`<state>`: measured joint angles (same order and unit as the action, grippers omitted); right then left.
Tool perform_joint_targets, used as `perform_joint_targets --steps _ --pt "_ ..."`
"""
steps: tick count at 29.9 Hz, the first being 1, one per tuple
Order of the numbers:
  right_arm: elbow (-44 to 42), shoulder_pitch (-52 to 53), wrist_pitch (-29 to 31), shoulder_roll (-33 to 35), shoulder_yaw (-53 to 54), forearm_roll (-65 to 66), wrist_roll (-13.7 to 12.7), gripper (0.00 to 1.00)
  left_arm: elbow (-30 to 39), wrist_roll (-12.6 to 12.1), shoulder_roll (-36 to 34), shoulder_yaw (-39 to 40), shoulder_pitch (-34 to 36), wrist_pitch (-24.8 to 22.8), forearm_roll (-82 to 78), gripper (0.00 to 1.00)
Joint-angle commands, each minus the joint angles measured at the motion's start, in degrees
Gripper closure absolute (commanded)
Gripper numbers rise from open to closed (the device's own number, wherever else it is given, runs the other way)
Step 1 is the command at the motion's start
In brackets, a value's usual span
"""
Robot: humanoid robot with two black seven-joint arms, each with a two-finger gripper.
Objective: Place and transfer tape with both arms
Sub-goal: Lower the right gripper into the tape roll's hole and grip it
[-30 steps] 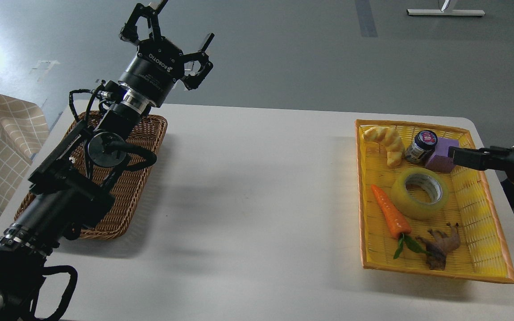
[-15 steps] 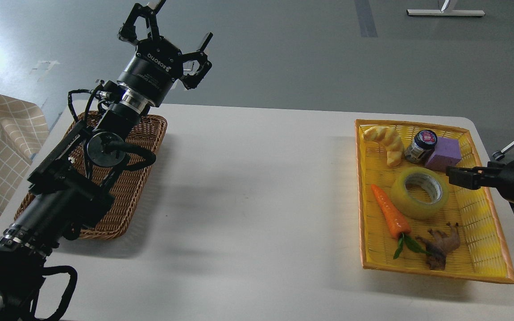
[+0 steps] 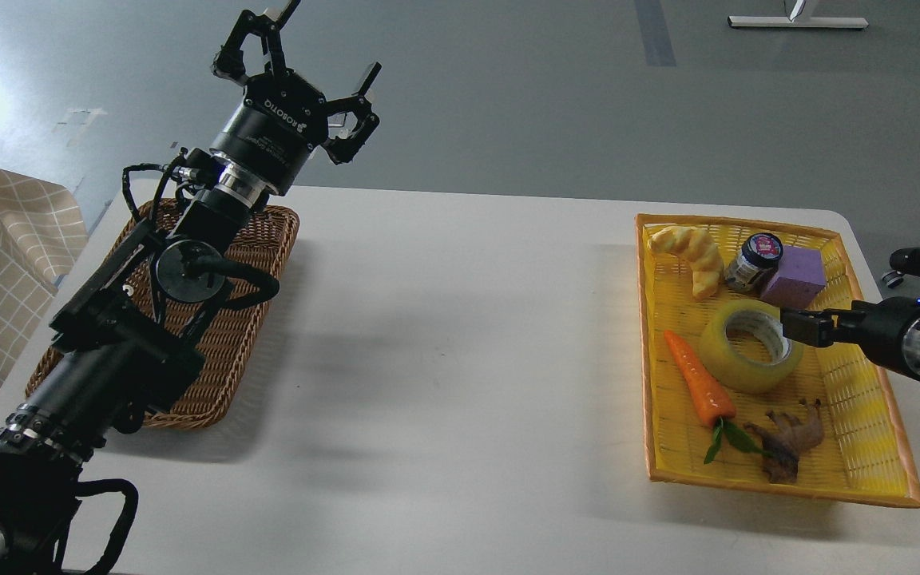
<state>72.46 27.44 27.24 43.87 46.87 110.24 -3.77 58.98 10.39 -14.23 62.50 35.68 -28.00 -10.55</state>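
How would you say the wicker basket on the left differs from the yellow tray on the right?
The wicker basket is brown woven cane; the yellow tray is bright plastic mesh with an orange rim. The tray holds the tape, a carrot and other items; nothing shows in the basket, which the left arm partly hides. Both are shallow, roughly rectangular, and rest on the white table.
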Motion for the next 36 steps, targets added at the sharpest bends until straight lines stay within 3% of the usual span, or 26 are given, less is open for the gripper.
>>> perform_joint_targets --steps 1,13,14,17,27,30,33,35,36 --pt "-1.0 0.0 0.0 -1.7 0.0 0.9 0.0 0.08 0.0 0.0 0.0 0.0 0.0 0.0 0.0 0.02" --pt "-3.0 0.2 0.0 -4.7 -1.3 3.8 0.0 0.17 0.0 0.1 0.0 0.1 0.0 0.0 0.0 0.02" --pt "-3.5 0.2 0.0 -5.0 -1.4 3.8 0.0 0.23 0.0 0.1 0.1 0.1 0.0 0.0 0.0 0.02" --pt "-4.1 0.4 0.0 -5.2 -2.0 3.8 0.0 0.26 0.0 0.1 0.1 0.1 0.0 0.0 0.0 0.02" --pt "-6.2 1.0 0.1 -6.3 -2.7 3.9 0.1 0.58 0.0 0.1 0.1 0.1 0.0 0.0 0.0 0.02" --pt "-6.5 1.1 0.1 -6.5 -2.7 3.8 0.1 0.60 0.0 0.1 0.1 0.1 0.0 0.0 0.0 0.02" --pt "-6.7 1.1 0.2 -6.8 -2.7 3.8 0.2 0.70 0.0 0.1 0.0 0.1 0.0 0.0 0.0 0.02" --pt "-7.2 1.4 0.4 -6.8 -2.7 3.8 0.3 0.83 0.0 0.1 0.0 0.1 0.0 0.0 0.0 0.02" --pt "-7.2 1.4 0.4 -6.8 -2.7 3.8 0.3 0.83 0.0 0.1 0.0 0.1 0.0 0.0 0.0 0.02"
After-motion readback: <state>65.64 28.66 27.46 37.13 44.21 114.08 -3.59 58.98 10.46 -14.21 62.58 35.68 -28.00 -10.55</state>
